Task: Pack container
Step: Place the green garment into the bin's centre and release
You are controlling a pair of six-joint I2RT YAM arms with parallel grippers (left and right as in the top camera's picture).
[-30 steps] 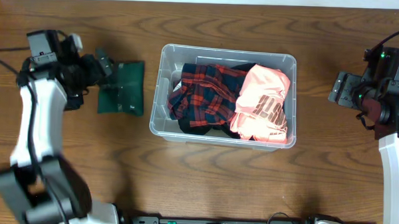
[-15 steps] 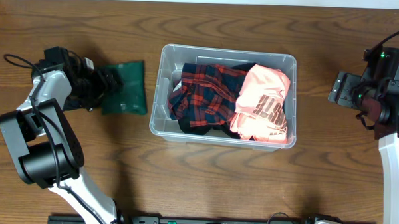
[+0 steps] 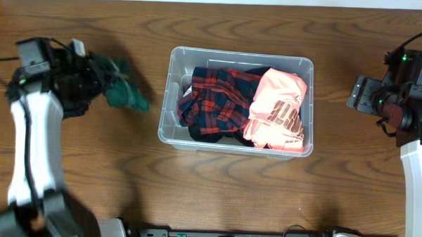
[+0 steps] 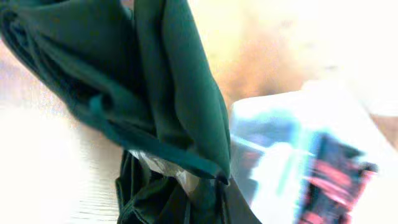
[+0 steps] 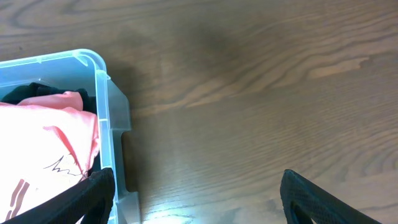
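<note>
Beside clear plastic container (image 3: 241, 55), left hand (image 3: 100, 72) holds crumpled green cloth (image 3: 124, 94).

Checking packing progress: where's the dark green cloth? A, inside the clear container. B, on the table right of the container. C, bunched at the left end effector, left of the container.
C: the green cloth is bunched at the left end effector, left of the container, outside it.

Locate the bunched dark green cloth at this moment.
Overhead view: the bunched dark green cloth hangs from the left hand, left of the clear plastic rectangular container and apart from it.
</note>
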